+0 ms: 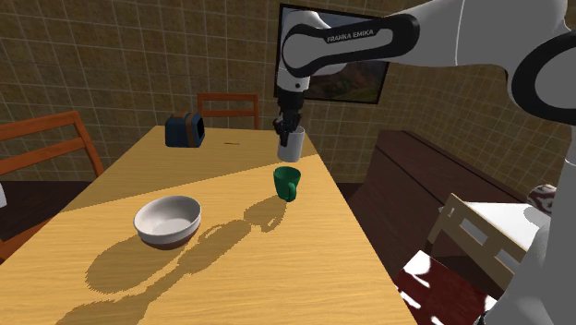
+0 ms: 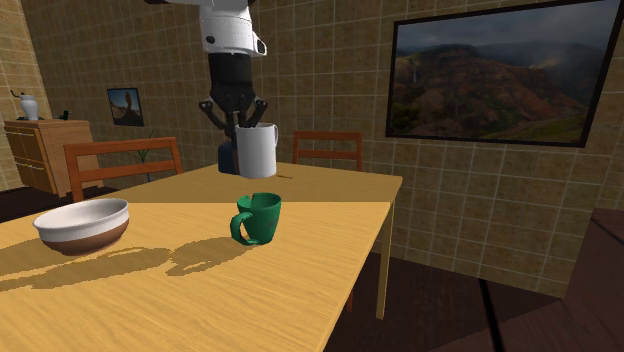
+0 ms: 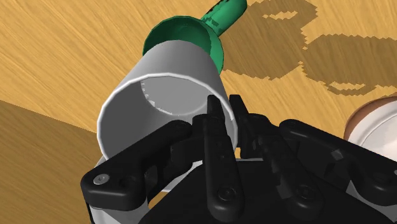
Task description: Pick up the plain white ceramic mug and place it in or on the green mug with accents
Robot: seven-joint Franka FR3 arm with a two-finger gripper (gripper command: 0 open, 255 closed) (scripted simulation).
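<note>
Jaws clamp the wall of the white mug [image 3: 162, 86] at its rim. In the wrist view one black finger [image 3: 215, 130] reaches inside the cup and the other presses on the outside, so the gripper [image 3: 226, 113] holds it firmly. The mug hangs straight beneath the jaws, mouth up, lifted clear of the table [image 2: 200, 295].

Below the held mug, the green mug [image 2: 258, 220] stands upright on the tabletop. A clear gap separates the white mug [image 2: 256, 150] from the green rim in the second exterior view, so the two are apart, not touching. Seen along the gripper, the green mug [image 3: 159, 35] peeks out from behind the white mug's base, its handle pointing away. From the shoulder view the gripper [image 1: 288, 125] and white mug [image 1: 293, 144] sit just above the green mug [image 1: 287, 183].

Well off to one side of the jaws, a white bowl [image 2: 82, 224] with a brown base rests on the table. Beyond the jaws, towards the far end of the table, lies a dark blue object [image 1: 186, 130] with an orange band. Shadows of the arm and mug fall across the wood between the bowl and the green mug.
</note>
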